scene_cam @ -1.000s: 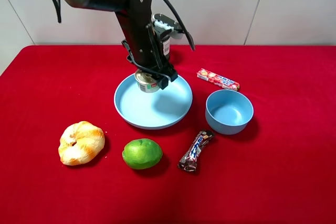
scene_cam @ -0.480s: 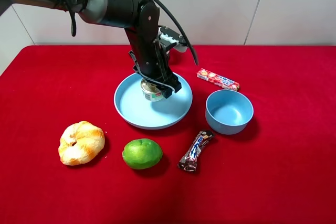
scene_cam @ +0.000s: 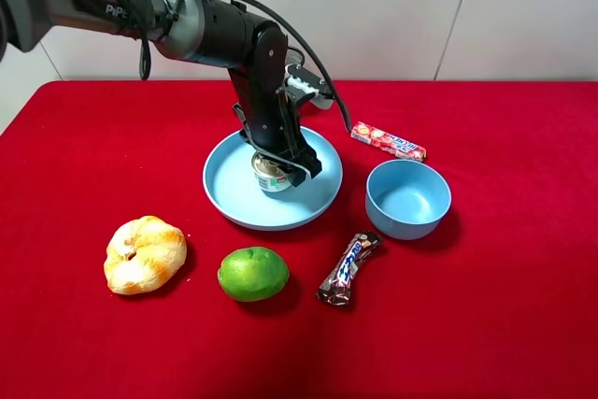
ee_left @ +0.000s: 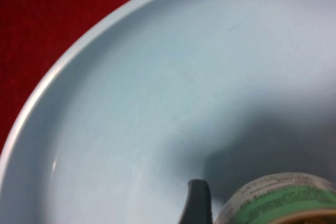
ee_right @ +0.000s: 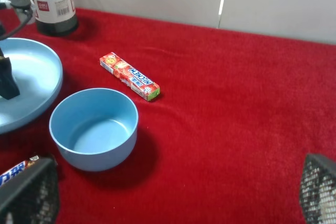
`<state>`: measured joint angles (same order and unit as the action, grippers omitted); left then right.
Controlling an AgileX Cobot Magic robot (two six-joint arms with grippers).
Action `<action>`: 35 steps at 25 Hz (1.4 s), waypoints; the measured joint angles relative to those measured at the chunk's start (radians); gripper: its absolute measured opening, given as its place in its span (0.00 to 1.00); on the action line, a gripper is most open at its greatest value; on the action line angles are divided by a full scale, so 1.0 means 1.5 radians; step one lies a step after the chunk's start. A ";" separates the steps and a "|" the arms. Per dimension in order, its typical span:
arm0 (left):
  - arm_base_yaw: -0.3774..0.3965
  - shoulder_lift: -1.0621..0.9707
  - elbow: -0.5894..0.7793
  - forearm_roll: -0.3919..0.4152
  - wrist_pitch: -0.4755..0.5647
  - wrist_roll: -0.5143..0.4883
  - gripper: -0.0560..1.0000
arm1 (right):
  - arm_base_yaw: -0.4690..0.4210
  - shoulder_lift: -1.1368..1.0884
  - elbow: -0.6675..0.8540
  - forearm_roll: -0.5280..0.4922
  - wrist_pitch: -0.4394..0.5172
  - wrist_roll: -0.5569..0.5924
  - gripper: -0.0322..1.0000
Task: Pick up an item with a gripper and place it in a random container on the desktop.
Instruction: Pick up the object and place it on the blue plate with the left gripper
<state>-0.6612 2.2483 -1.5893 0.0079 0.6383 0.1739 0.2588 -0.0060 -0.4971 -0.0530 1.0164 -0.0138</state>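
The small tin can (scene_cam: 270, 175) with a white and green label is inside the large light blue plate (scene_cam: 234, 203), at or just above its floor. My left gripper (scene_cam: 278, 167) is shut on the can from above. In the left wrist view the can's label (ee_left: 278, 203) and one black fingertip (ee_left: 195, 205) show over the plate's inner surface (ee_left: 131, 103). My right gripper (ee_right: 173, 198) is open and empty, away to the right above the red cloth (scene_cam: 486, 324). It is out of the exterior view.
A smaller light blue bowl (scene_cam: 408, 198) stands right of the plate. A candy strip (scene_cam: 388, 141) lies behind it. A chocolate bar (scene_cam: 348, 269), a green lime (scene_cam: 252, 273) and a croissant (scene_cam: 145, 254) lie in front. A black mesh cup (ee_right: 51, 2) stands behind the plate.
My left gripper has carried the can from the plate's far rim down and forward into the plate. Nothing else has moved.
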 joint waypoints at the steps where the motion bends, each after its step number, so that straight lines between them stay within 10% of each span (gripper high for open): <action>1: 0.000 0.001 0.000 0.000 -0.002 0.000 0.65 | 0.000 0.000 0.000 0.000 0.000 0.000 0.70; 28: -0.001 0.007 -0.001 0.000 -0.022 0.027 0.66 | 0.000 0.000 0.000 0.000 0.000 0.000 0.70; 35: -0.002 0.007 -0.001 -0.005 -0.022 0.095 0.95 | 0.000 0.000 0.000 0.000 0.000 0.000 0.70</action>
<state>-0.6641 2.2581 -1.5913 0.0000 0.6055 0.3168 0.2588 -0.0060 -0.4971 -0.0530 1.0164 -0.0138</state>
